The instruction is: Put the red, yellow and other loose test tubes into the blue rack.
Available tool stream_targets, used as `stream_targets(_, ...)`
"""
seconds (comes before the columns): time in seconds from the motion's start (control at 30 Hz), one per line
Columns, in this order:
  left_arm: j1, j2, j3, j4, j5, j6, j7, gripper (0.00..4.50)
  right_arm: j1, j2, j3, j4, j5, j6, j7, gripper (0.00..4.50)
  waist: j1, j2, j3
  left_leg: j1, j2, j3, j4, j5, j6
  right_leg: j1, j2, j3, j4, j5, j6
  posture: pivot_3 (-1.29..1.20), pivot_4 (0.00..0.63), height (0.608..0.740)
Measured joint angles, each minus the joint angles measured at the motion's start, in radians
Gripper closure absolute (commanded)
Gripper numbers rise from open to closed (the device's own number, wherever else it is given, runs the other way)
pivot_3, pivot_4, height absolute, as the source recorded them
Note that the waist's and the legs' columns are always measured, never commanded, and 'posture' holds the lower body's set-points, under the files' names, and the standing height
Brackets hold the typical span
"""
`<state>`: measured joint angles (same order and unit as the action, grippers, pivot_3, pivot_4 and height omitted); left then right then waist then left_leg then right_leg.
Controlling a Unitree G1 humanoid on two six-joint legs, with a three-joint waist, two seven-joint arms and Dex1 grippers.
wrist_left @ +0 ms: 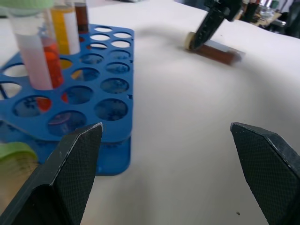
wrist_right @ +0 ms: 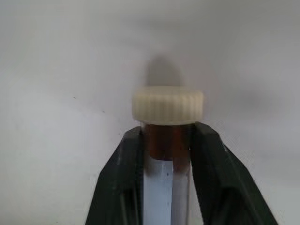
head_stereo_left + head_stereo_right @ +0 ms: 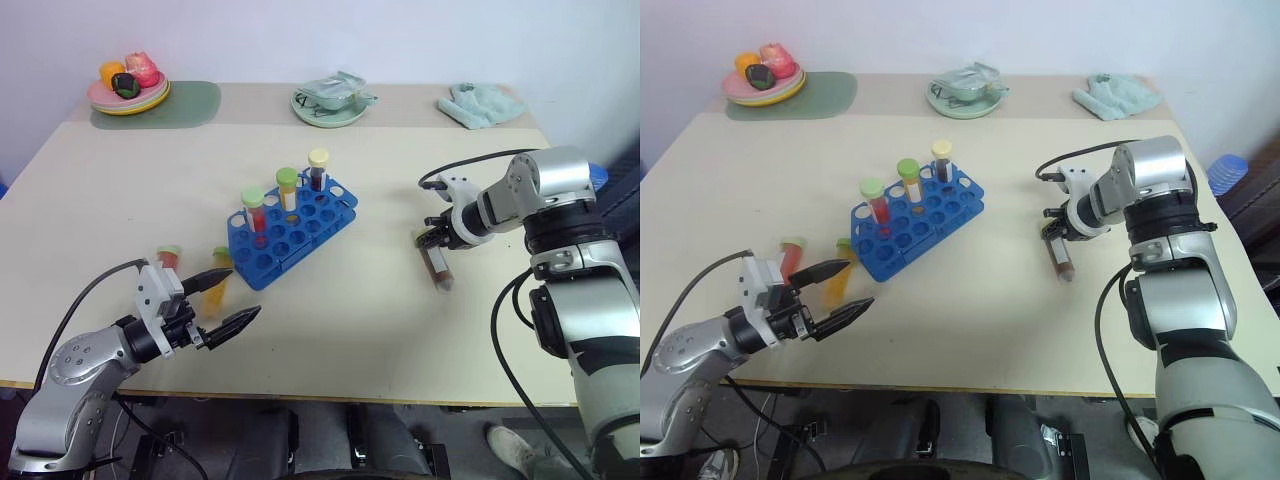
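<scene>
brown tube [image 2: 169,140], light, stiff and probably slick, lies on the bench's right half; your right gripper [image 3: 434,238] pinches it just under the cream cap; left gripper [image 3: 222,300] spread.

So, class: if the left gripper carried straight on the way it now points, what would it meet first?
Probably bare table. The left gripper, jaws open, aims just past the blue rack corner toward the brown tube held by the right gripper; depth is uncertain.
</scene>
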<state>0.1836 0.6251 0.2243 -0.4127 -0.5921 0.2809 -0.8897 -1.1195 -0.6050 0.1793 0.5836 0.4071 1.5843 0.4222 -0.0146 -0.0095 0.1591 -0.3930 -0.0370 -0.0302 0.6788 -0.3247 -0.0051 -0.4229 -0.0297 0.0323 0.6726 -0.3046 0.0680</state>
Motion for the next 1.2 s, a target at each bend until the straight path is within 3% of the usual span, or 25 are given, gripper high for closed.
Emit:
stream_targets(0.33,-0.001,0.005,0.005,0.0,-0.008,0.013,0.001,0.0,0.103,0.022,-0.06,-0.226,0.003,0.009,0.009,3.75,0.0,0.0,0.0,0.0,0.0,0.0,0.002,0.0,0.0,-0.001,0.0,0.0,0.002,0.001,0.0,0.0,0.15,0.74)
stream_targets(0.57,-0.004,0.004,0.007,0.0,-0.009,0.015,0.005,0.0,0.136,0.221,-0.369,-0.564,0.118,-0.126,0.008,3.75,-0.005,0.002,0.001,0.0,0.0,0.0,0.003,0.0,0.0,-0.003,0.001,0.001,0.006,0.001,0.0,0.0,0.15,0.74)
stream_targets(0.7,-0.004,0.004,0.01,0.003,-0.008,0.015,0.005,0.0,0.182,0.264,-0.395,-0.651,0.12,-0.287,-0.005,3.75,0.002,0.001,0.0,0.0,-0.001,0.0,0.005,0.0,0.0,-0.001,-0.001,0.0,0.006,0.001,0.001,0.0,0.15,0.74)
stream_targets(0.8,-0.062,0.003,0.011,0.04,-0.008,0.013,0.002,0.0,0.347,0.445,-0.392,-0.713,0.07,-0.72,-0.018,3.75,-0.01,0.0,0.0,0.001,-0.001,0.001,0.004,0.001,-0.001,-0.003,0.001,0.001,0.01,0.001,0.001,0.0,0.15,0.74)
stream_targets(0.97,-0.071,0.003,0.012,0.072,-0.007,0.01,-0.014,0.0,0.374,0.551,-0.372,-0.559,0.009,-1.102,-0.005,3.75,-0.027,0.0,0.0,0.002,-0.001,0.001,0.005,0.002,-0.002,-0.002,0.001,0.0,0.011,0.002,0.0,0.0,0.15,0.74)
stream_targets(1.2,-0.079,0.003,0.037,0.08,-0.006,-0.002,0.003,0.0,0.376,0.598,-0.339,-0.33,-0.049,-1.445,0.044,3.75,-0.03,0.001,0.0,0.002,-0.001,0.001,0.005,0.003,-0.003,-0.002,0.001,0.0,0.011,0.002,0.0,0.0,0.15,0.74)
